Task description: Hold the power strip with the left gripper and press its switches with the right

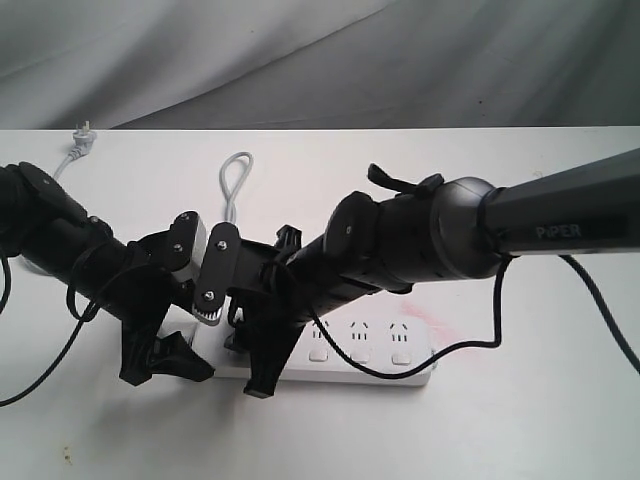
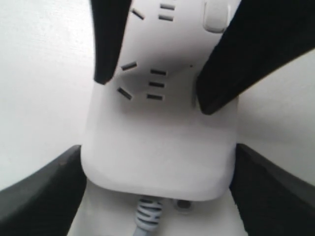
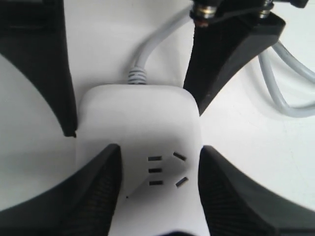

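The white power strip (image 1: 418, 345) lies lengthwise near the table's front. My left gripper (image 1: 165, 365) stands at its cord end. In the left wrist view the left gripper (image 2: 158, 147) has a black finger against each long side of the power strip (image 2: 157, 147), shut on it. My right gripper (image 1: 250, 362) stands open just beside it; its fingertips (image 2: 209, 98) rest over the first socket group (image 3: 165, 169). Three switches (image 1: 360, 356) show to the right of the arms, and one switch (image 2: 216, 14) shows in the left wrist view. The switch nearest the cord is hidden under a right finger.
The grey cord (image 1: 235, 175) loops toward the back of the white table (image 1: 520, 430) and ends in a plug (image 1: 82, 135) at the back left. A thin black cable (image 1: 400, 372) from the right arm crosses the strip's front edge. Grey cloth (image 1: 300, 50) hangs behind.
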`<state>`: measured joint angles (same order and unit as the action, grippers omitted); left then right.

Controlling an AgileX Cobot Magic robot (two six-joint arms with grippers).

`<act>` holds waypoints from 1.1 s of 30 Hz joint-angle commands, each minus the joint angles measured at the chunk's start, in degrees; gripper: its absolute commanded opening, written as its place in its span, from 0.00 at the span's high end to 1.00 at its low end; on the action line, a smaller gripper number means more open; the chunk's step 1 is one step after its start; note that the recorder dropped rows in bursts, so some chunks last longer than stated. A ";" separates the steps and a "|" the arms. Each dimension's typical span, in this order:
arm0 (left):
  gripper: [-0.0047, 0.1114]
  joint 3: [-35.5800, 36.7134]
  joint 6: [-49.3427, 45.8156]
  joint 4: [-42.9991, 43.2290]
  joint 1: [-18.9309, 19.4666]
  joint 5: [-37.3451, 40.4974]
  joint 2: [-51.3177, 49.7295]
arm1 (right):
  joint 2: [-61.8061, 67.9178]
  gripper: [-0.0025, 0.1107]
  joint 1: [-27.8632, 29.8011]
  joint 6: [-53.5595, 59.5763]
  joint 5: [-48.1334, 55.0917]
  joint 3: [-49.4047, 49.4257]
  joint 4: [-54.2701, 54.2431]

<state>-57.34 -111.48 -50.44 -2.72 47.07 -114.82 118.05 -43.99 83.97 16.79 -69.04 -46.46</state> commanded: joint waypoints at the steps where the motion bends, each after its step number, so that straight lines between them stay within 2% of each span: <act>1: 0.53 -0.17 0.08 -0.26 0.13 0.88 0.10 | -1.73 0.57 0.05 1.30 -0.20 1.56 1.90; 11: 0.53 -0.17 0.08 -0.26 0.13 0.88 0.10 | -7.85 0.57 0.46 1.08 0.34 2.85 1.90; 17: 0.53 -0.17 0.08 -0.26 0.13 0.88 0.10 | -7.93 0.57 2.19 1.08 0.56 5.72 1.08; 33: 0.53 -0.17 0.08 -0.26 0.13 0.88 0.10 | -7.67 0.57 2.32 1.08 -2.61 8.26 1.08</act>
<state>-57.34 -111.48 -50.54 -2.72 47.17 -114.82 110.51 -41.86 84.76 15.12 -61.09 -45.02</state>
